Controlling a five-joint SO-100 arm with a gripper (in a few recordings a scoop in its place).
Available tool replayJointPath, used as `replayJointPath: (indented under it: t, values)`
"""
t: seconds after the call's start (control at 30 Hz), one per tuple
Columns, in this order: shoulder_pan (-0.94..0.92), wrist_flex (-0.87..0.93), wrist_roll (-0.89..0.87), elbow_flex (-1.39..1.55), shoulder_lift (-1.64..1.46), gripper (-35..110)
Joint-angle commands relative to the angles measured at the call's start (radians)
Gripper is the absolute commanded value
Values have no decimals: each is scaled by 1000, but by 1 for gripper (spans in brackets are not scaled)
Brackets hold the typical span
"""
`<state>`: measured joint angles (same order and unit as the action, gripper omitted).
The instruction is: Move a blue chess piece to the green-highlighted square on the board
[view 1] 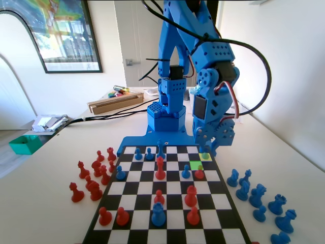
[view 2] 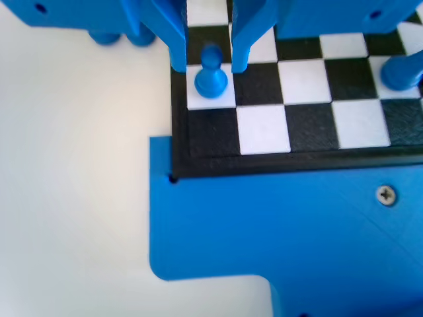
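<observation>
Blue plastic jaws of the gripper (view 2: 208,63) hang down from the top of the wrist view and stand apart, one at each side of the blue chess piece (view 2: 211,78). A thin gap shows between each jaw and the round head of the pawn, so the claw is around the piece but not closed on it. The pawn stands upright on a white square in the column at the left edge of the board (view 2: 277,162) in this view, in the second row from the near border. The black rim of the board is just beside it on the left, and past the rim is only bare pale table (view 2: 79,165).

In the fixed view the gripper (view 1: 209,149) is low over the far right corner of the board (view 1: 114,211), above the pale yellow square (view 1: 205,156). The green-highlighted square (view 1: 196,165) lies just in front of the yellow one, one step toward the left. A red pawn (view 1: 199,172) stands at its near right edge and a blue piece (view 1: 186,172) is just beside its left edge, so little free room is around it
</observation>
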<state>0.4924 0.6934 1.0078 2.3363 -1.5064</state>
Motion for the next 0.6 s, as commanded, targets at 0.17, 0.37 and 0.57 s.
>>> replayJointPath:
  t: [0.17, 0.37, 0.57]
  values:
    - [11, 2, 37, -40, -15, 4]
    - [18, 0, 48, -38, -14, 1]
    - [-12, 18, 66, -57, -28, 1]
